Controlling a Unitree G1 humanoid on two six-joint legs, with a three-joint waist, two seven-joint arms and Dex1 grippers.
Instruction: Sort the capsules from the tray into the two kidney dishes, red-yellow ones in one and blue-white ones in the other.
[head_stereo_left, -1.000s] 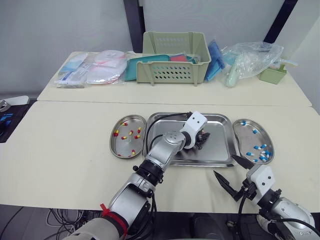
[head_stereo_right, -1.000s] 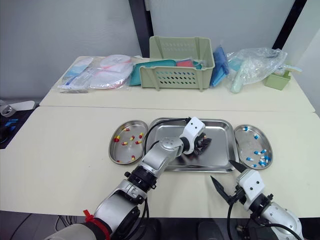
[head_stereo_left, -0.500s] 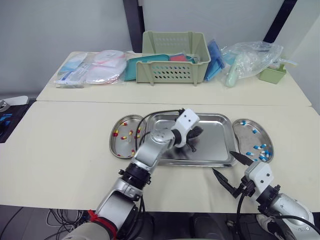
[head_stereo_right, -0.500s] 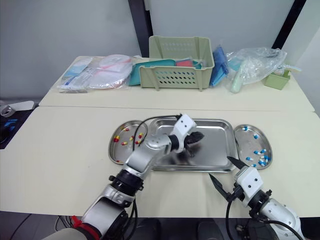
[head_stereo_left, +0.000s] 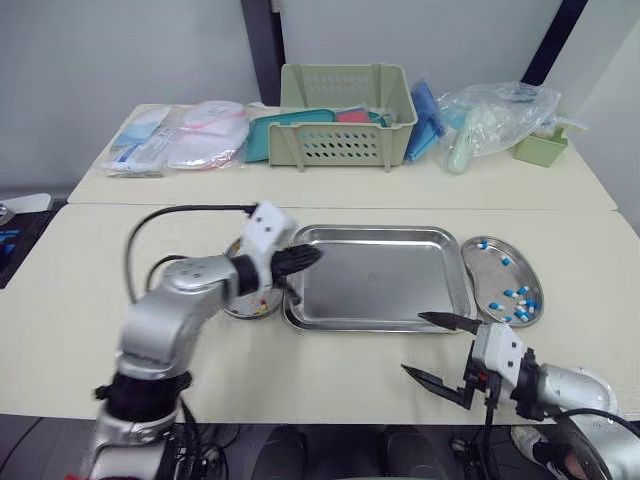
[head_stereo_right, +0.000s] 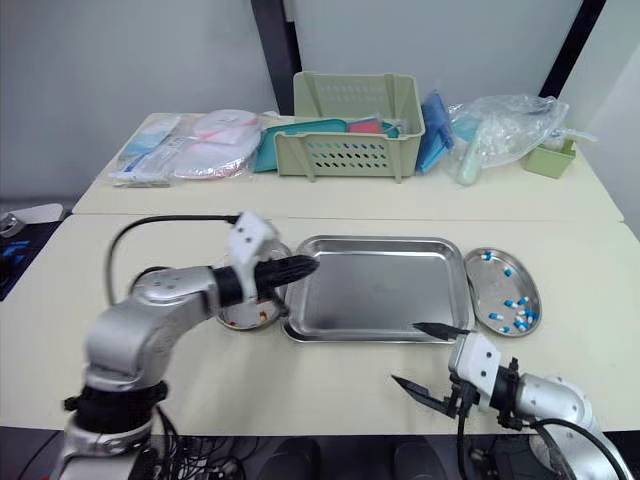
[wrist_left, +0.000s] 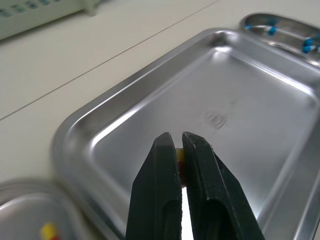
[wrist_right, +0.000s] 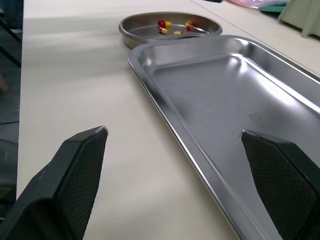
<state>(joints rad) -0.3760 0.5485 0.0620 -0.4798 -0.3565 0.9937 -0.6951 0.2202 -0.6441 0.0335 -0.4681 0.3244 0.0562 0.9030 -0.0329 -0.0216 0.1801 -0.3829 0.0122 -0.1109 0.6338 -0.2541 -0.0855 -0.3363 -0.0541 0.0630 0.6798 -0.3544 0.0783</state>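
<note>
My left gripper (head_stereo_left: 312, 253) hovers over the left rim of the steel tray (head_stereo_left: 380, 280), right beside the left kidney dish (head_stereo_left: 248, 312). In the left wrist view its fingers (wrist_left: 167, 165) are shut on a small yellow-ended capsule (wrist_left: 179, 156). The left dish holds red-yellow capsules (wrist_right: 165, 23) and is partly hidden by my forearm. The right kidney dish (head_stereo_left: 492, 272) holds several blue-white capsules (head_stereo_left: 518, 298). My right gripper (head_stereo_left: 412, 342) sits low over the table by the tray's front right corner, open wide with nothing between its fingers (wrist_right: 80, 170).
On the far table stand a green slotted basket (head_stereo_left: 345, 115), wrapped medical packs (head_stereo_left: 185, 135) to its left, a clear plastic bag (head_stereo_left: 495, 110) and a small green container (head_stereo_left: 540, 148) to its right. Bare tabletop lies left of the dishes.
My left arm has swung left from the tray's middle to its left rim beside the red-yellow dish, fingers now shut. The right gripper has shifted a little left, staying open.
</note>
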